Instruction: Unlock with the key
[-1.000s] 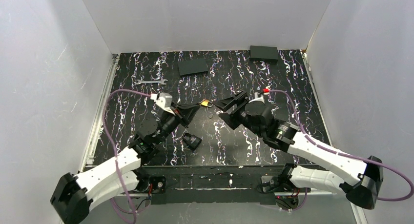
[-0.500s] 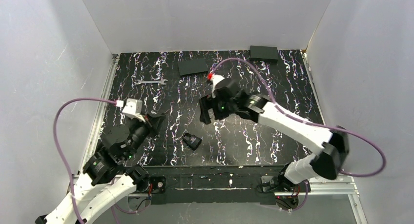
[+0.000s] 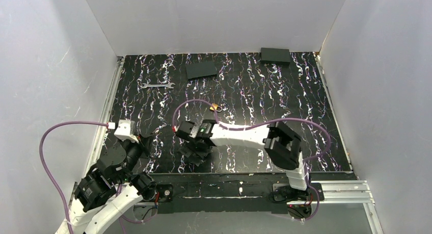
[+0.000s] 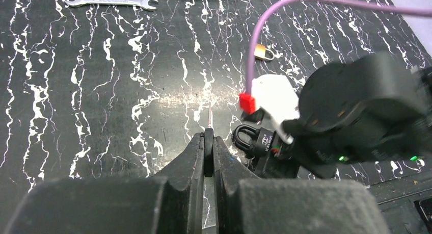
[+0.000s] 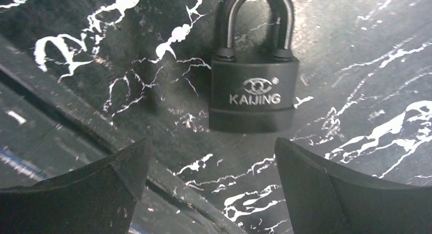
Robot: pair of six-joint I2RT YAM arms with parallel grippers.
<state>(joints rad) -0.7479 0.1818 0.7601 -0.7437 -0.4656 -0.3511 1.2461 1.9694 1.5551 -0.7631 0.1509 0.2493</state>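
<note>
The key (image 4: pixel 208 148) has its black head pinched between my left gripper's (image 4: pixel 208 138) fingers, which are shut on it, and its thin silvery blade points away from me. A black padlock (image 5: pixel 253 94) marked KAIJING lies flat on the marbled table, shackle pointing away. My right gripper (image 5: pixel 211 152) hovers over it, open wide, with nothing between its fingers. In the left wrist view the padlock (image 4: pixel 253 141) lies just right of the key, partly under the right wrist. From above, the right gripper (image 3: pixel 196 147) covers the padlock and the left gripper (image 3: pixel 145 142) sits to its left.
A small brass padlock (image 3: pixel 216 108) lies mid-table, and a silver wrench (image 3: pixel 157 84) at the far left. Two flat black boxes (image 3: pixel 201 69) (image 3: pixel 275 55) rest near the back wall. The table's front edge runs close beside the black padlock.
The right arm swung from mid-table toward the near edge and now hangs over the black padlock, jaws wider. The left arm drew back toward the near left corner, still gripping the key.
</note>
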